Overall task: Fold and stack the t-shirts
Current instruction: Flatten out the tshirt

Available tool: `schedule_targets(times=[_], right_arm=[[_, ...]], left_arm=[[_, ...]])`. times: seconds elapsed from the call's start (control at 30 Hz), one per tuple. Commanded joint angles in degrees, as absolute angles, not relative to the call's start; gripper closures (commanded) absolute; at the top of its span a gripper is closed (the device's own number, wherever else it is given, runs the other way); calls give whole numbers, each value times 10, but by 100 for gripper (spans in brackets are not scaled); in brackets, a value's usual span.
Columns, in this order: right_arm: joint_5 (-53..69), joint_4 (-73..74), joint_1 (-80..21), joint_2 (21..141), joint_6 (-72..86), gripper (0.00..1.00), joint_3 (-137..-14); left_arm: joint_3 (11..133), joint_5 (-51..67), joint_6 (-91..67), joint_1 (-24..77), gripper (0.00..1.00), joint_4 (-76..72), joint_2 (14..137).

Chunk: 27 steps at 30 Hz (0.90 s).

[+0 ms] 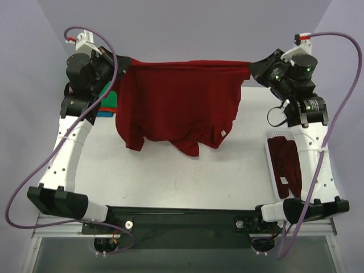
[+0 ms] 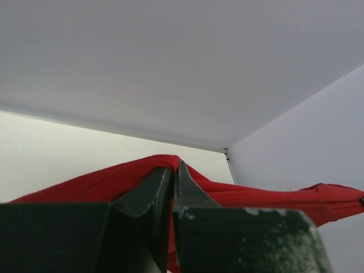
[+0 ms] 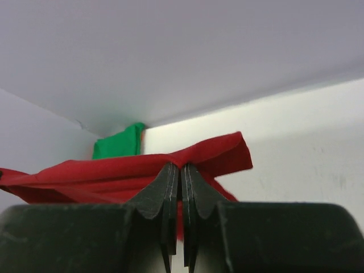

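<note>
Above the far half of the table point(image 1: 187, 182), the dark red t-shirt point(image 1: 176, 96) hangs stretched by its top edge between the two arms, its lower edge crumpled and trailing down to the surface. The left gripper point(image 1: 118, 65) is pinched tight on one end of that edge and the right gripper point(image 1: 252, 68) on the other, each with only a thin fold between its jaws. To lay it well, I judge that both arms should lower together at even tension, so the hem lands first and the body spreads flat. The folded stack point(image 1: 107, 105) of green, blue and orange sits beside the left arm, and the white basket point(image 1: 268, 153) stands at the right. A pale tag point(image 1: 222, 133) shows near the hem, but no writing is legible.
</note>
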<state>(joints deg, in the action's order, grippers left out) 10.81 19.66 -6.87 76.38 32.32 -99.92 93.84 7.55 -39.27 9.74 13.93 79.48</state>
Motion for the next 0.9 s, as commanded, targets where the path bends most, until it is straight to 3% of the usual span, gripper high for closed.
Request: schedule_targets(times=[0.0,0.07,0.2,0.27,0.33,0.4,0.57,0.63,0.83,0.87], right_arm=[[41,107,-38,848,277,100,-1075],[47,102,-38,923,269,100,-1185],[56,99,-38,1019,260,100,-1356],[59,66,-38,1028,258,100,-1382],[58,43,-38,1004,257,100,-1362],[62,11,-38,971,258,100,-1314],[40,-49,-43,808,262,100,-1027],[35,-47,-47,743,274,100,-936],[51,-75,-61,558,442,100,-502],[65,-102,-64,542,460,99,-397]], left_arm=[[1026,32,-379,43,100,62,890],[1090,39,-392,32,100,51,938],[1351,96,-410,16,100,121,1113],[1539,105,-406,8,100,164,1166],[1607,118,-405,4,100,209,1196],[1556,133,-397,4,100,203,1149],[1100,98,-381,-19,100,60,939],[1016,83,-393,-28,100,69,868],[627,76,-484,-25,100,42,706],[581,76,-498,-24,96,26,667]])
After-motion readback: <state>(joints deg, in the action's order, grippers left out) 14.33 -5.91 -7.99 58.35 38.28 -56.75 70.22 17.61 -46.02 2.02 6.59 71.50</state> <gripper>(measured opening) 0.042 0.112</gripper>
